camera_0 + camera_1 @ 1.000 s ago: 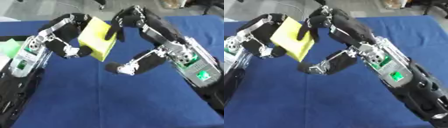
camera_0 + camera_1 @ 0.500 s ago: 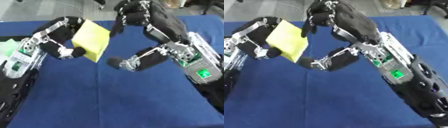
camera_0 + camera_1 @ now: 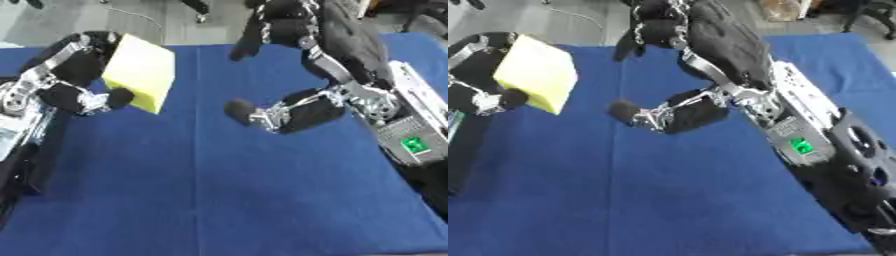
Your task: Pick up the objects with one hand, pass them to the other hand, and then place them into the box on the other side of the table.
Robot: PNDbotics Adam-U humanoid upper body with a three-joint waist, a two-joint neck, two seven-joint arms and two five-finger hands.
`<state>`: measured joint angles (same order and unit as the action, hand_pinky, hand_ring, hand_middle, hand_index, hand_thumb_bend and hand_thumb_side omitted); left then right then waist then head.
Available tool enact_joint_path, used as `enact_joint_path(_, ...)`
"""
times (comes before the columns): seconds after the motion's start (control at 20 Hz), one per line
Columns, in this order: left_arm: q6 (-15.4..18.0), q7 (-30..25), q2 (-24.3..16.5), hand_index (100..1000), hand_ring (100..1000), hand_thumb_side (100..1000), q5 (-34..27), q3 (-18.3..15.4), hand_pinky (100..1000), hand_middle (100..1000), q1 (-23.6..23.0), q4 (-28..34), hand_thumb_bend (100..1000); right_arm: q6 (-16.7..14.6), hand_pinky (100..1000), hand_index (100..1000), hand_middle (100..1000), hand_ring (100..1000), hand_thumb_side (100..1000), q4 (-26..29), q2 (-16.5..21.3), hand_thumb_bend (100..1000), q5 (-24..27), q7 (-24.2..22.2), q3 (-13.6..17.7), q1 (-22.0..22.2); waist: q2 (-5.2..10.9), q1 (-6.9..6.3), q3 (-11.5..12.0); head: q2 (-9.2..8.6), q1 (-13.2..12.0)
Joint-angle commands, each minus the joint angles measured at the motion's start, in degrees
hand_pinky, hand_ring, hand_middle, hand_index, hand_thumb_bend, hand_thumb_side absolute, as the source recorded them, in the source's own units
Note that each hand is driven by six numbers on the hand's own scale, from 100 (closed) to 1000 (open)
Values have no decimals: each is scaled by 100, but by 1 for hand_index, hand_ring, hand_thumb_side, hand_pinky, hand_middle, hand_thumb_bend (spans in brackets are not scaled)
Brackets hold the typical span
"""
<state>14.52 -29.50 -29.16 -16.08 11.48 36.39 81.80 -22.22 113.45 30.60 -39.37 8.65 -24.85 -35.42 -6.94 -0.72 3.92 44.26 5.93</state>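
A yellow block [image 3: 140,72] is held above the left side of the blue table [image 3: 219,200], pinched between the thumb and curled fingers of the left hand [image 3: 74,75], whose arm is cut off at the frame edge. To the right, the right hand [image 3: 297,75] is spread apart, holding nothing, its fingertips partly hidden.

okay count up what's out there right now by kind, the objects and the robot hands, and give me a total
Yellow block: 1, held in the left hand
Robot hands: 2, left hand and right hand, which holds nothing
Blue table cover: 1
Total: 4
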Motion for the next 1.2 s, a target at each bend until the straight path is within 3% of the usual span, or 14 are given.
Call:
enact_joint_path(0.05, 69, 524, -705, 596, 406, 256, 270, -522, 694, 310, -215, -54, 252, 28, 734, 593, 403, 532, 498, 114, 161, 338, -15, 3, 18, -30, 222, -120, 23, -14, -56)
enact_joint_path(0.35, -106, 1821, -1350, 649, 445, 261, 1823, -1369, 720, 352, -1053, -498, 339, 51, 734, 594, 399, 530, 501, 114, 191, 330, 26, -82, -15, 39, 282, -207, 47, -14, -451)
enact_joint_path(0.6, -246, 2128, -1729, 694, 473, 247, 3367, -1553, 743, 387, -1311, -1076, 422, 72, 734, 593, 397, 529, 503, 114, 190, 327, 63, -127, -23, 77, 318, -239, 56, -14, -1346)
enact_joint_path(0.8, -291, 2056, -1788, 774, 529, 311, 4476, -1568, 772, 472, -1289, -1444, 518, 85, 734, 593, 395, 528, 508, 114, 173, 315, 78, -149, -24, 102, 337, -212, 29, -14, -1850)
enact_joint_path(0.95, -251, 1749, -1825, 883, 636, 416, 5146, -1563, 814, 609, -1212, -1589, 649, 103, 735, 591, 392, 527, 517, 114, 171, 298, 92, -162, -29, 119, 344, -191, 18, -14, -1811)
enact_joint_path(1.0, -239, 1641, -1847, 932, 695, 494, 5398, -1564, 832, 703, -1183, -1611, 759, 115, 735, 589, 390, 525, 520, 114, 168, 286, 105, -177, -36, 130, 347, -187, 13, -14, -1734)
enact_joint_path(1.2, -214, 1314, -1895, 1000, 808, 606, 6187, -1667, 896, 855, -1083, -1614, 873, 144, 735, 590, 390, 525, 521, 114, 154, 271, 157, -218, -36, 151, 360, -176, 6, -14, -1502)
